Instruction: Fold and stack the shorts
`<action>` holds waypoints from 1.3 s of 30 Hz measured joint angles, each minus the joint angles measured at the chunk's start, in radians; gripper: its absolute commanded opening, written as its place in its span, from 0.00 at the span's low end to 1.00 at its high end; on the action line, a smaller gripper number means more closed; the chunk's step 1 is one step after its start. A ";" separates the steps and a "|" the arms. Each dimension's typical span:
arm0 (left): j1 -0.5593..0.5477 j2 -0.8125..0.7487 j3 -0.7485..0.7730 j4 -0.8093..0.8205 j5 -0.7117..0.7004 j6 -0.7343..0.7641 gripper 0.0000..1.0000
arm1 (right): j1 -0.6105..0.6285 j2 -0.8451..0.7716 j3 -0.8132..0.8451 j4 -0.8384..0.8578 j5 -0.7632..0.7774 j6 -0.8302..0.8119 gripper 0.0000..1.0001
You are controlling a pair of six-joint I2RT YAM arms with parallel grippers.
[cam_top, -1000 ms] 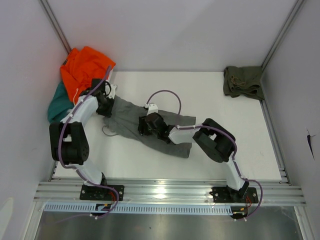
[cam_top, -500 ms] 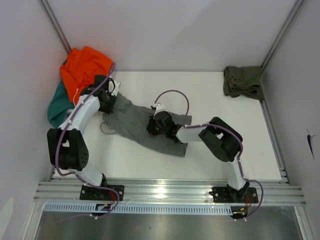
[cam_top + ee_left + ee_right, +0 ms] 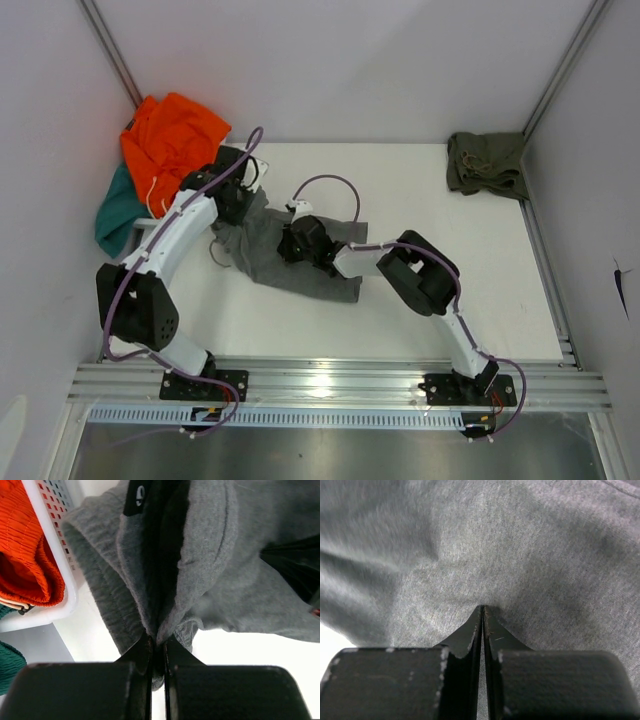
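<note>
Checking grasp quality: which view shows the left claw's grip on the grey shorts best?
Left wrist: the left claw is shut on a fold of the grey shorts, pinch point clear. Top external hides it under the wrist; right wrist shows only the right claw pinching cloth.

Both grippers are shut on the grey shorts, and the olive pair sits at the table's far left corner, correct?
Not quite: the olive pair sits at the far right corner, as the top external view shows. The left gripper and right gripper are indeed both shut on the grey shorts.
</note>
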 measured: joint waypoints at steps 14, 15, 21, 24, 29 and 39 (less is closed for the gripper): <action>-0.121 -0.034 0.151 -0.132 -0.006 -0.009 0.01 | 0.000 0.094 0.140 -0.026 -0.002 0.081 0.00; -0.126 -0.034 0.170 -0.143 -0.005 -0.011 0.00 | 0.000 0.095 0.141 -0.027 -0.002 0.089 0.00; -0.151 -0.034 0.209 -0.184 0.001 -0.020 0.01 | -0.003 0.108 0.148 -0.013 -0.011 0.132 0.01; -0.162 -0.026 0.209 -0.191 0.003 -0.020 0.01 | -0.008 0.113 0.149 0.000 -0.023 0.151 0.04; -0.166 0.002 0.209 -0.192 0.002 -0.020 0.00 | -0.023 0.113 0.139 0.017 -0.047 0.182 0.04; -0.166 0.015 0.210 -0.192 0.003 -0.022 0.01 | -0.046 0.098 0.089 0.068 -0.104 0.235 0.05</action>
